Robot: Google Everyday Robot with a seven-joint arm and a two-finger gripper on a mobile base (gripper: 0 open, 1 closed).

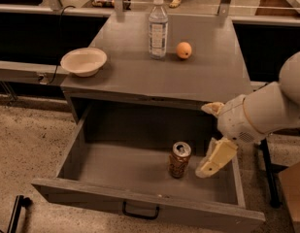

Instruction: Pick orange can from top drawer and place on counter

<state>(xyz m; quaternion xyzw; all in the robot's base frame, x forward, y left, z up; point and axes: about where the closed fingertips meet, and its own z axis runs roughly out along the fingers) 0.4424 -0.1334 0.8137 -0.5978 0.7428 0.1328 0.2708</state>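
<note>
The orange can [179, 159] is standing upright in the top drawer [91, 195]; the gripper [204, 140] is hovering just beside it, jaws seemingly apart, risking clipping the can and toppling it.

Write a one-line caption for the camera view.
Open gripper hangs in the pulled-out top drawer, beside the upright orange can.

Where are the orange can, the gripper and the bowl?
orange can [179, 161]: camera view, patterned side.
gripper [204, 141]: camera view, between fingertips, right of the orange can.
bowl [84, 62]: camera view, inner wall.
</note>
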